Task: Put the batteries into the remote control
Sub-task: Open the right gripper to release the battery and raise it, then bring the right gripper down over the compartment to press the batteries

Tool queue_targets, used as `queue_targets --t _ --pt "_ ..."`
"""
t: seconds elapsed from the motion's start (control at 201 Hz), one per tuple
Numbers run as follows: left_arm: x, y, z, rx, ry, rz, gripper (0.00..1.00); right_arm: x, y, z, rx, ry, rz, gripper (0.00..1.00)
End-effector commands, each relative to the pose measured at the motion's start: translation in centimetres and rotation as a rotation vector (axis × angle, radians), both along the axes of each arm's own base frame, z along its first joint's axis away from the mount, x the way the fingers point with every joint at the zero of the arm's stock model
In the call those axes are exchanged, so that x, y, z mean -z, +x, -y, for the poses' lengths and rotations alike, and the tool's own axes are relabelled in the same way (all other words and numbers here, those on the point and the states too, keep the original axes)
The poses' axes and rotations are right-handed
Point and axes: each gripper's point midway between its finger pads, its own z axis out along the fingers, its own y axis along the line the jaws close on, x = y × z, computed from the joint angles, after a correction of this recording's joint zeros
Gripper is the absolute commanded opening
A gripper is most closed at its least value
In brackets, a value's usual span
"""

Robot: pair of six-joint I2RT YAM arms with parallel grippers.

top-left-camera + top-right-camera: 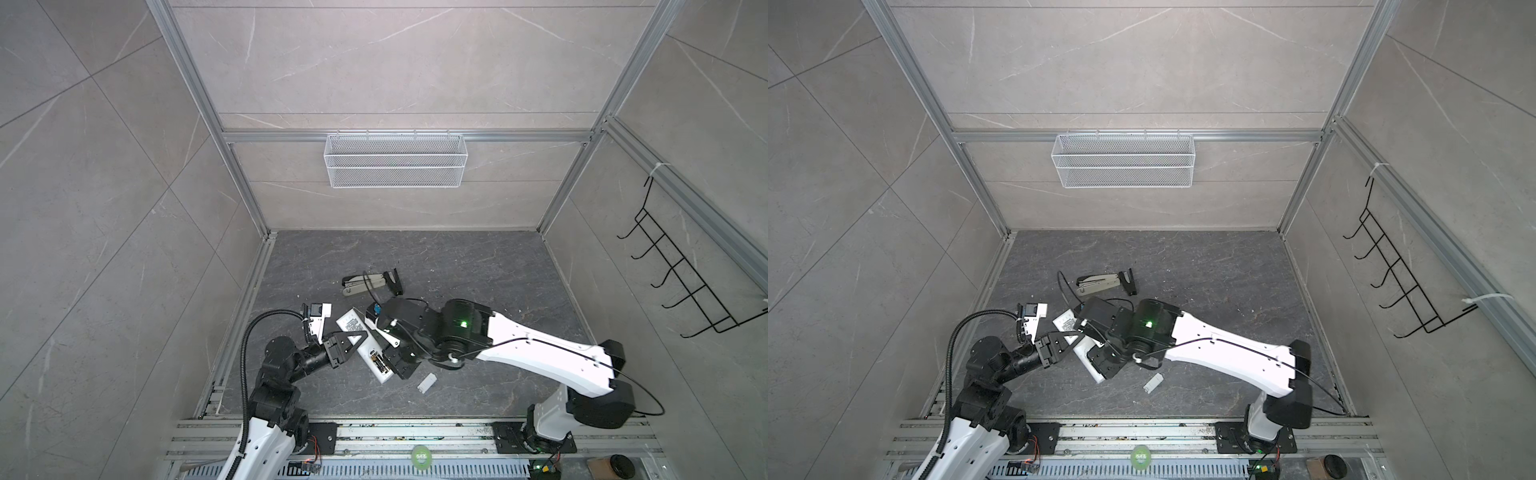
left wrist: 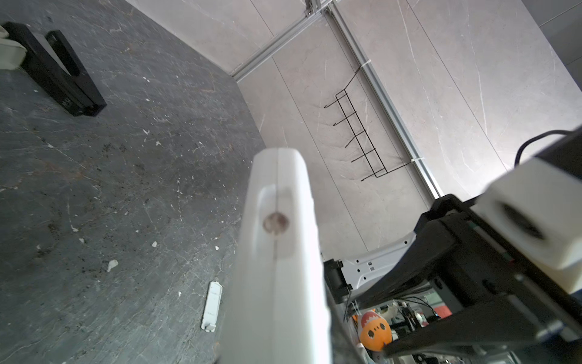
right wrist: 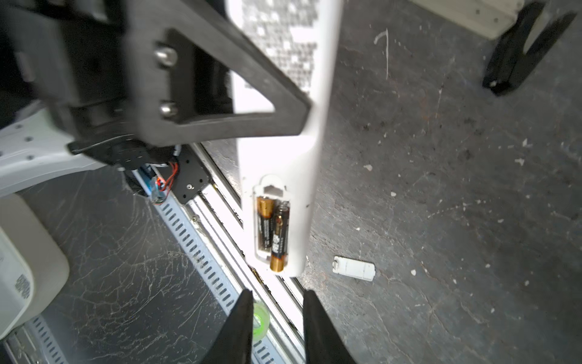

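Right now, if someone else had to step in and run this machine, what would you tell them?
Left tool: shut on the remote control, holding it label side up, off the table.
Right tool: open, empty, just off the remote's battery end.
Batteries: both in the open compartment; one lies flat, the other rides higher, its gold end over the rim.
Battery cover: loose on the table beside the remote.
Done: both cells placed. Left: probably press the raised one down, then refit the cover.
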Motion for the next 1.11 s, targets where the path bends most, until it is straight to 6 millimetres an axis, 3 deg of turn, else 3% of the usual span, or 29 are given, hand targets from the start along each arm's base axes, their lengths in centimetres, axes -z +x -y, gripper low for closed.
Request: queue_targets --t 0.0,0.095,0.209,0.478,0.622,0.921,1.1 --pt "-2.3 -1.7 0.8 0.119 -0.029 0.018 0.00 -3.8 -1.8 -0.4 -0.194 0.172 0.105 0.32" --pt "-2.7 -2.5 1.0 0.166 -0.032 0.004 0.00 -4.6 -2.6 0.1 -0.307 0.222 0.179 0.35" --pt "-2.9 -3.5 1.2 0.216 -0.021 -0.004 0.00 -4.3 -4.7 -0.2 -0.494 0.265 0.204 0.55" --pt "-2.7 -4.4 1.3 0.264 -0.027 -0.027 0.00 -1.6 -4.8 -0.8 -0.648 0.120 0.316 0.67" --pt "-2.7 -4.6 1.4 0.280 -0.034 -0.032 0.00 -0.8 -4.7 -0.9 -0.710 0.060 0.417 0.65" --pt "-3.2 -5.2 1.6 0.322 -0.055 -0.017 0.00 1.2 -5.1 -0.6 -0.794 -0.091 0.488 0.47" --pt "-2.9 -5.0 1.8 0.326 -0.052 -0.038 0.00 1.2 -5.2 -0.6 -0.814 -0.113 0.511 0.40"
